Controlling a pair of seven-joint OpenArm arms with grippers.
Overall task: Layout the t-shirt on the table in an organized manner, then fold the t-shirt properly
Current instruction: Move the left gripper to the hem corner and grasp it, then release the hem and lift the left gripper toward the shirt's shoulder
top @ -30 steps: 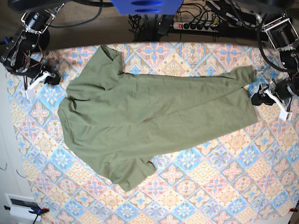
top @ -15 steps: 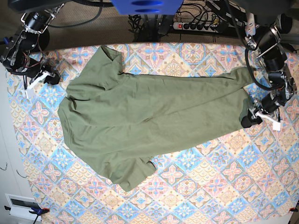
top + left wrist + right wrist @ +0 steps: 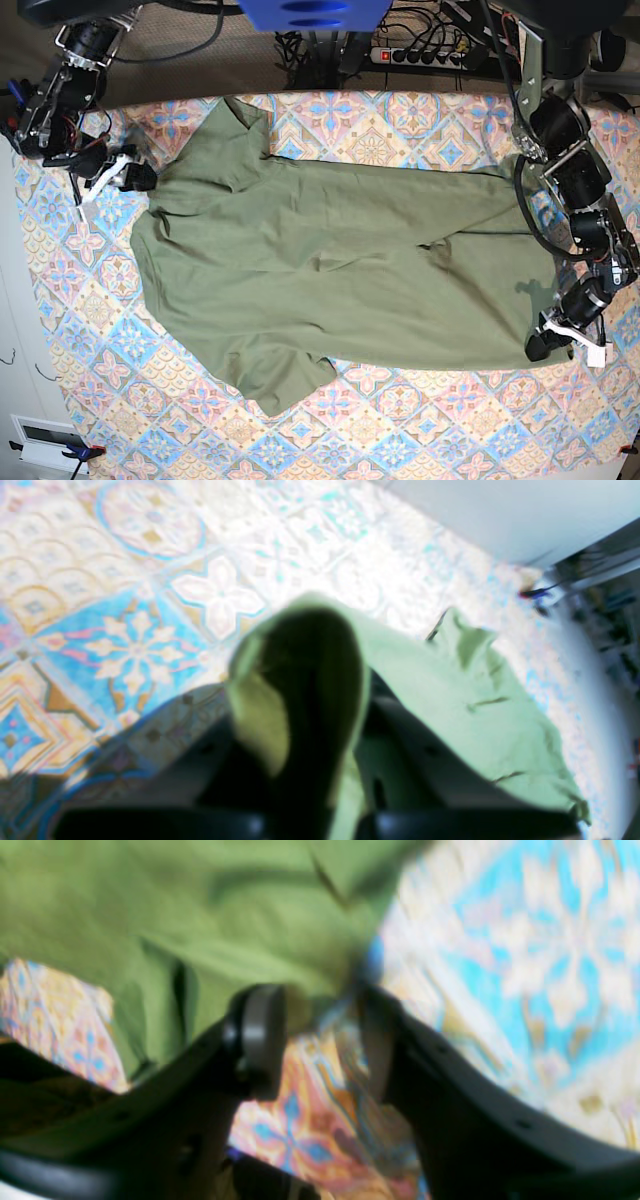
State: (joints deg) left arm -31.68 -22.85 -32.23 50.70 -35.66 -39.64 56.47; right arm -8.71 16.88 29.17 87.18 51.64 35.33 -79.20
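Observation:
The olive-green t-shirt point(image 3: 330, 260) lies spread across the patterned table point(image 3: 450, 420), neck end at the left and hem at the right. My left gripper point(image 3: 540, 347) is at the shirt's near right hem corner. In the left wrist view it point(image 3: 360, 690) is shut on the t-shirt point(image 3: 450, 680), with fabric draped over one finger. My right gripper point(image 3: 138, 178) is at the shirt's far left edge. In the right wrist view it point(image 3: 320, 1035) is open, with the t-shirt's point(image 3: 150, 915) edge at the fingertips and the table point(image 3: 525, 965) showing through the gap.
A power strip point(image 3: 420, 55) and cables lie behind the table's far edge. A white box point(image 3: 45, 440) sits off the table at the near left. The shirt's near sleeve point(image 3: 285, 375) is rumpled.
My left gripper took hold of the right hem corner and pulled it toward the near edge, widening the hem. My right gripper moved right to the shirt's left edge.

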